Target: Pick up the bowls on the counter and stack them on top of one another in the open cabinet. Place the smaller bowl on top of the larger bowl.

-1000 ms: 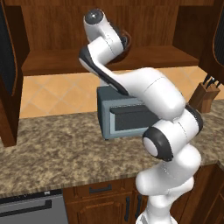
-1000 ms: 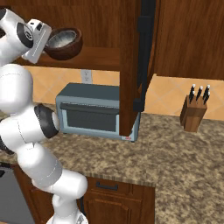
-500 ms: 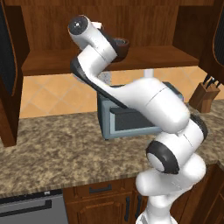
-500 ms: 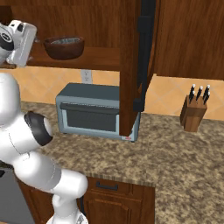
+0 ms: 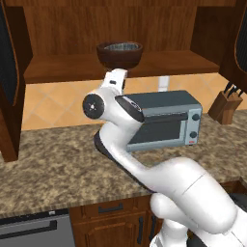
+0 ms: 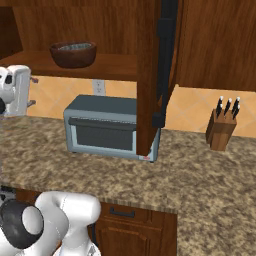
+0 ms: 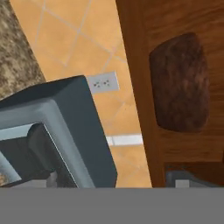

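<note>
With the smaller bowl nested in the larger bowl on the cabinet shelf, stacking looks done; the hand, grip state unclear, should simply clear away.

You are in a home kitchen: a speckled granite counter runs over wooden drawers, a grey toaster oven stands against a tan tiled backsplash with a wall outlet, a knife block sits nearby, and a wooden wall cabinet hangs above.
</note>
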